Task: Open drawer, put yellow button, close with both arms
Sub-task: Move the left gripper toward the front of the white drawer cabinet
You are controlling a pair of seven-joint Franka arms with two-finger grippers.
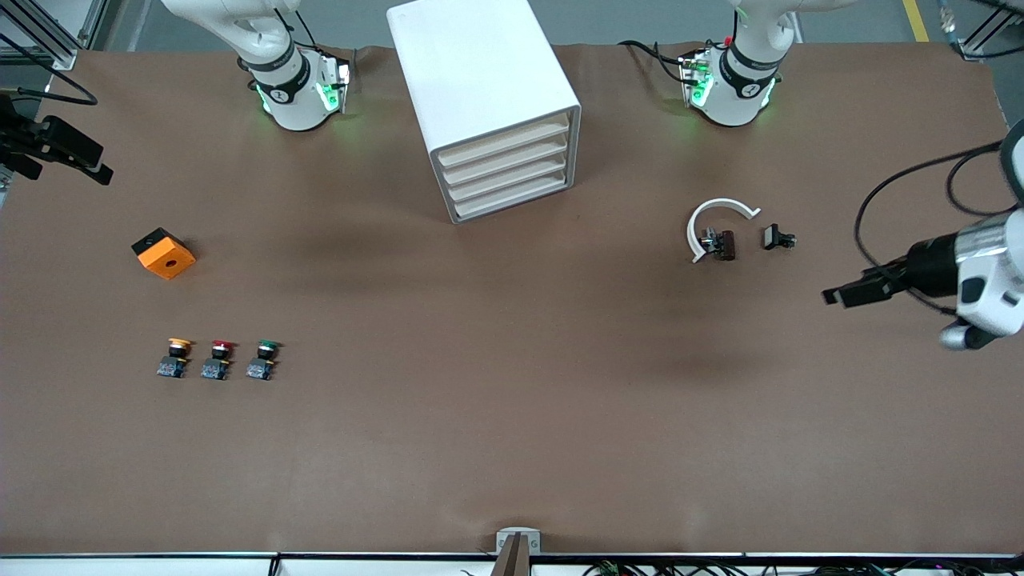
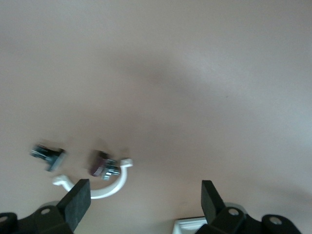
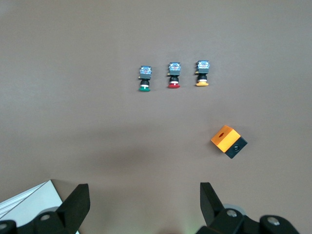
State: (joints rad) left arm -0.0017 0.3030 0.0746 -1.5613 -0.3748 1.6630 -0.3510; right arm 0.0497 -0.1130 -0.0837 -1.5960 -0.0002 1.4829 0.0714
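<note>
Boxy white cabinet (image 1: pixel 484 96) with rounded edges; top drawer (image 1: pixel 502 143) cream-fronted, shut flush. Yellow button (image 1: pixel 175 357), round glossy cap on black-grey body, lies on matte brown table (image 1: pixel 512 400), end of the three-button row toward right arm's end. Left gripper (image 1: pixel 834 297) over table's left-arm end, jaws wide, empty. Right gripper (image 3: pixel 144 202) jaws wide, empty.

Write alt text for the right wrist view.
The right hand, fingers open and empty, hangs over a brown table. Below lie three push buttons in a row: green button, red button, yellow button. An orange cube lies apart; a white cabinet corner shows.
</note>
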